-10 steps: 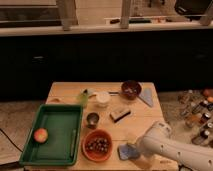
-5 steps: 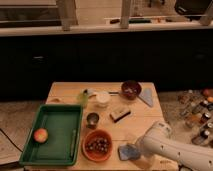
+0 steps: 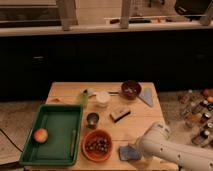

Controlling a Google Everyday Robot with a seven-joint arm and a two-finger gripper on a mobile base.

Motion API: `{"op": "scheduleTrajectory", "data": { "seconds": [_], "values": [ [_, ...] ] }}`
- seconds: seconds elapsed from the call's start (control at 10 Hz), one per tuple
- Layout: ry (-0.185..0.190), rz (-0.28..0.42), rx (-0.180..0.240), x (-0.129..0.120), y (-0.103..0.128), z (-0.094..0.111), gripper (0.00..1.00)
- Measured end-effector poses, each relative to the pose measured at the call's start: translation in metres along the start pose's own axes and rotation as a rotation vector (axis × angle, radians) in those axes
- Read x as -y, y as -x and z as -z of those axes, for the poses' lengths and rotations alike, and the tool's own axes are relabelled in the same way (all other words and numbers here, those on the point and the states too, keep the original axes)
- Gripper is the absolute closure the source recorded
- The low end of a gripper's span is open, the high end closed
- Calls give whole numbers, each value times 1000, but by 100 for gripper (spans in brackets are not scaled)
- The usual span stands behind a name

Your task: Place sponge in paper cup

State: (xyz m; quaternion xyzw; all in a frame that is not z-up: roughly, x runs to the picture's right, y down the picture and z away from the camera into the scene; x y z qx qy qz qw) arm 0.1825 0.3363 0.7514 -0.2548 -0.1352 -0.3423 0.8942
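Observation:
A blue-grey sponge [image 3: 127, 152] lies near the table's front edge, right of an orange bowl. My gripper [image 3: 135, 151] is at the end of the white arm [image 3: 165, 150], right at the sponge's right side and low over the table; the arm hides most of it. The white paper cup [image 3: 102, 98] stands upright at the back middle of the table, well away from the gripper.
A green tray [image 3: 55, 120] with a peach-coloured fruit [image 3: 41, 135] sits at the left. An orange bowl of nuts [image 3: 97, 145], a small metal cup [image 3: 92, 119], a tan block [image 3: 120, 114], a dark bowl [image 3: 131, 89] and a grey cloth [image 3: 147, 95] share the table. Bottles [image 3: 200, 112] stand right.

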Motion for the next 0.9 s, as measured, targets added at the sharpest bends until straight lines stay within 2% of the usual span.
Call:
{"op": "scheduleTrajectory", "data": {
  "seconds": [0.1, 0.5, 0.9],
  "values": [
    [0, 0, 0, 1, 1, 0, 20],
    [15, -8, -1, 4, 4, 0, 20],
    [46, -48, 6, 9, 9, 0, 20]
  ]
}}
